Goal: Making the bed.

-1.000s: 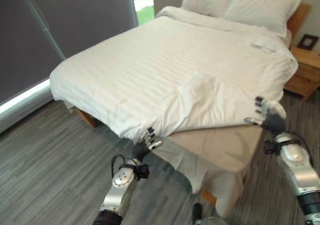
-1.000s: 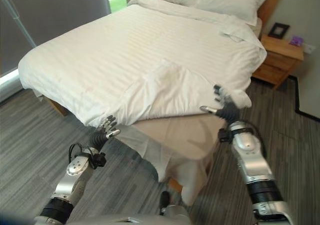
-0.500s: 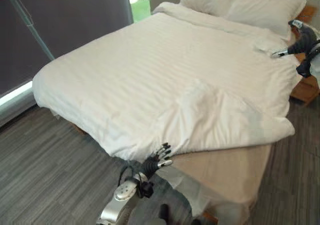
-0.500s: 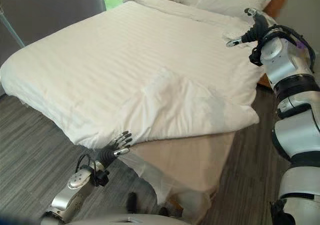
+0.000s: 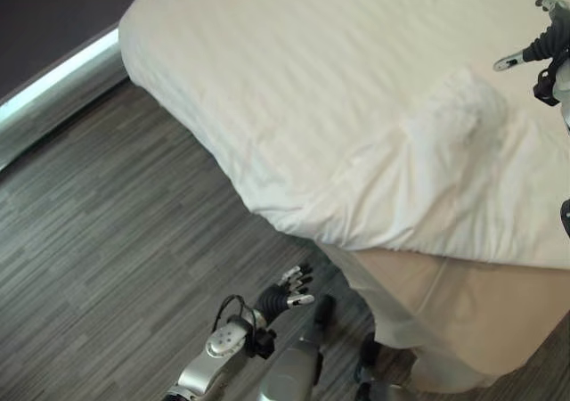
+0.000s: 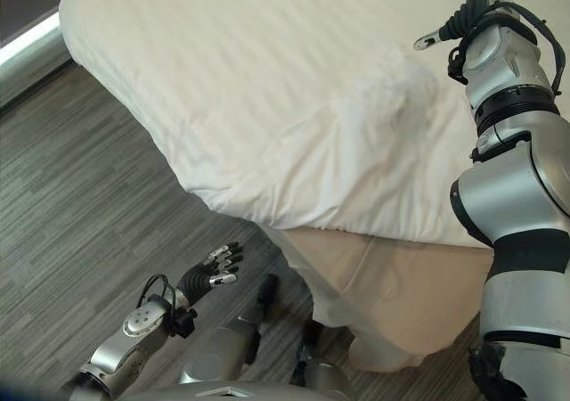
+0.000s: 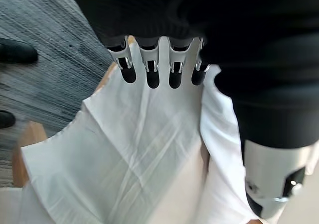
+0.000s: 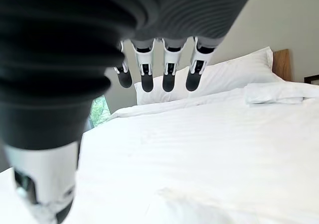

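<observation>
In your left eye view, the white striped duvet point(image 5: 356, 107) spreads across the bed above and ahead of the left hand point(image 5: 283, 296), which hangs over the grey wood-grain floor point(image 5: 107, 241), well apart from the cloth, fingers spread and straight, holding nothing. A turned-back fold of the duvet lies near the foot corner, just below the right hand point(image 5: 543, 46), and beneath that fold you see the bare tan mattress corner point(image 5: 463, 303) with a white sheet point(image 5: 392, 307) hanging down its side.

In your right eye view, the right hand point(image 6: 465, 13) is raised above the duvet's folded patch, thumb sticking out, fingers relaxed, grasping nothing.

In your left wrist view, the left hand's fingers point(image 7: 152, 67) point straight out over the draped white sheet, not touching it; your own dark foot point(image 7: 15, 51) shows on the floor off to the side.

In your right wrist view, the right hand's fingers point(image 8: 169, 69) hang straight and empty above the duvet, with two white pillows point(image 8: 224, 77) against a wooden headboard point(image 8: 281, 64) beyond the fingertips.
</observation>
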Tool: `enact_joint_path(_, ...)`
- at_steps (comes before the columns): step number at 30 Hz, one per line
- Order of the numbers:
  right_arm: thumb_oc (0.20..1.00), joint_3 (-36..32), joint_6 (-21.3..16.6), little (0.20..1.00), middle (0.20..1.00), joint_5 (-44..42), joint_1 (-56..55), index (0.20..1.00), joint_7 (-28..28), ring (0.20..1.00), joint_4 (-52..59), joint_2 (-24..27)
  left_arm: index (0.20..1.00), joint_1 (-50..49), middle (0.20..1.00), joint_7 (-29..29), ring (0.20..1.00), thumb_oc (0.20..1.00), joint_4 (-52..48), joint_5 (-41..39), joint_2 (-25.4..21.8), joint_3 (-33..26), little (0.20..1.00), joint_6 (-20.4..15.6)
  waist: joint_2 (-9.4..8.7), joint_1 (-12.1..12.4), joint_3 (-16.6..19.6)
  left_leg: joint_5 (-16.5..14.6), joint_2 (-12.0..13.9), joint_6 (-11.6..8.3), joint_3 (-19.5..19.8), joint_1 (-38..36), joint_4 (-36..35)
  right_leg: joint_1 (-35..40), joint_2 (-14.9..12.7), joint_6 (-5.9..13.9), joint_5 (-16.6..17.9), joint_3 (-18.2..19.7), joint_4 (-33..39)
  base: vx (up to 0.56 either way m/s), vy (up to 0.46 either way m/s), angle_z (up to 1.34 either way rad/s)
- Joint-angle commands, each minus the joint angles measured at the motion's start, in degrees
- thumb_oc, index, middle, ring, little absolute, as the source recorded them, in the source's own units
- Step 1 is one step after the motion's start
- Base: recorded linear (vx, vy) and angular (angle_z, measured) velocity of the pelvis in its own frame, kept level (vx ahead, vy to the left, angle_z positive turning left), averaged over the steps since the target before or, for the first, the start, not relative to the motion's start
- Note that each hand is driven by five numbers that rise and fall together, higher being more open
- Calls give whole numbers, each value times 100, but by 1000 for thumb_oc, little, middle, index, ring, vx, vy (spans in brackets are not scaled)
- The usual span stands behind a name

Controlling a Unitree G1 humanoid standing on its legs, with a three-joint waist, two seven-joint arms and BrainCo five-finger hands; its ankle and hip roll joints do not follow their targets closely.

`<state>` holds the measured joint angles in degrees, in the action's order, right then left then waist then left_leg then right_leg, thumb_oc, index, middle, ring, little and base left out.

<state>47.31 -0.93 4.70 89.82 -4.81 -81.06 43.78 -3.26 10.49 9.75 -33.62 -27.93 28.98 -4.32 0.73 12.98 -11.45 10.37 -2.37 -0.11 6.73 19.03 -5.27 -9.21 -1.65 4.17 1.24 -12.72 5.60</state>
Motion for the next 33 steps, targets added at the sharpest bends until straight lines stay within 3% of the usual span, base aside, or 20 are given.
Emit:
enact_joint_path(1, 1000, 643, 39, 1000, 1000, 248, 979, 1000, -357, 1000, 160, 390, 1000, 322, 1000, 85, 1000, 1000, -579, -269, -171, 119, 1000, -135, -280, 33, -187, -293, 187, -491, 42, -189, 27, -527, -611, 566, 777, 92, -60, 14, -4, 10)
enact_joint_path(10, 1000, 824, 19, 1000, 1000, 430, 1089, 1000, -564, 1000, 252, 492, 1000, 534, 1000, -104, 1000, 1000, -587, -194, -56, 269, 1000, -200, -203, 130, -496, -135, 204, -561, 123, 429, 27, -1101, -579, 574, 872, 110, -60, -22, -5, -1)
enact_joint_path(18, 1000, 406, -176, 1000, 1000, -503, 743, 1000, -624, 1000, 185, 797, 1000, 893, 1000, -353, 1000, 1000, -651, -288, 269, 569, 1000, -315, -24, 252, -938, 122, 155, -661, 179, 1579, 27, -2254, -477, 652, 1148, 204, -60, -71, 9, -5)
enact_joint_path(27, 1000, -191, -112, 1000, 1000, -170, -394, 1000, -440, 1000, -136, 581, 1000, 1065, 1000, -346, 1000, 1000, -557, -287, 396, 572, 1000, -371, 155, 243, -1021, 67, 121, -615, 153, 1373, 27, -2122, -521, 645, 1120, 254, -60, 9, 23, -4)
enact_joint_path(28, 200, -233, -122, 200, 200, -132, -521, 200, -449, 200, -46, 611, 1000, 1097, 1000, -341, 1000, 1000, -548, -349, 405, 565, 1000, -385, 176, 225, -993, 38, 102, -600, 143, 1252, 27, -2011, -549, 647, 1108, 248, -60, 4, 55, -6)
enact_joint_path(33, 200, 15, -329, 200, 200, 176, -1022, 200, -540, 200, 1097, 657, 1000, 1166, 1000, -391, 1000, 1000, -393, -266, 432, 452, 1000, -455, 51, 18, -963, -26, 109, -596, 34, 911, 27, -1740, -582, 646, 1103, 318, -60, 20, 50, -6)
